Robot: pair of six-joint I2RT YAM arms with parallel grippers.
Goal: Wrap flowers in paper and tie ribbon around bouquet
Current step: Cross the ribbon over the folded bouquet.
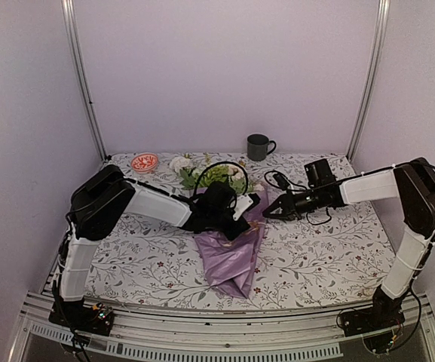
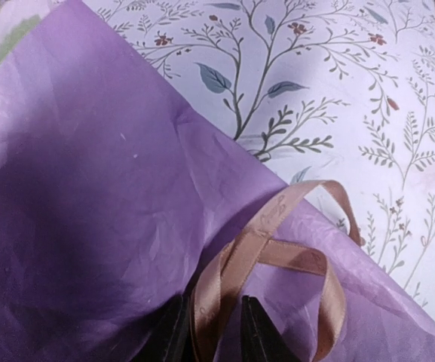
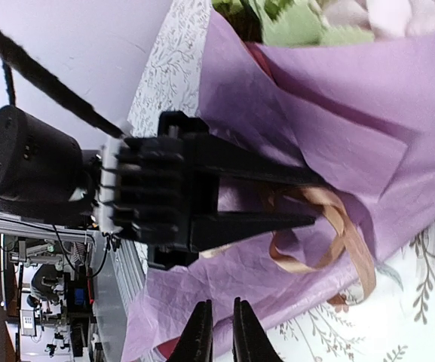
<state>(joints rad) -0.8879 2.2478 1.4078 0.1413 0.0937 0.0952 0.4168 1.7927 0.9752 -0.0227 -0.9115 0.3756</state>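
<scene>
The bouquet lies mid-table, its lilac paper [image 1: 232, 260] wrapped round the flowers [image 1: 215, 175], whose blooms point to the back. Beige ribbon [image 2: 277, 253] loops loosely over the paper. My left gripper [image 1: 241, 219] is down on the wrap's middle, open by a narrow gap, and a strand of ribbon runs up between its fingers [image 2: 249, 317]. The right wrist view shows those fingers apart around the ribbon [image 3: 338, 226]. My right gripper [image 3: 222, 305] sits just right of the bouquet [image 1: 267, 212], open only a slit, nothing between its fingertips.
A dark mug [image 1: 259, 147] stands at the back centre and a small pink bowl [image 1: 144, 161] at the back left. The floral table cloth [image 2: 338, 90] covers the table. White walls and metal posts close in the back and sides.
</scene>
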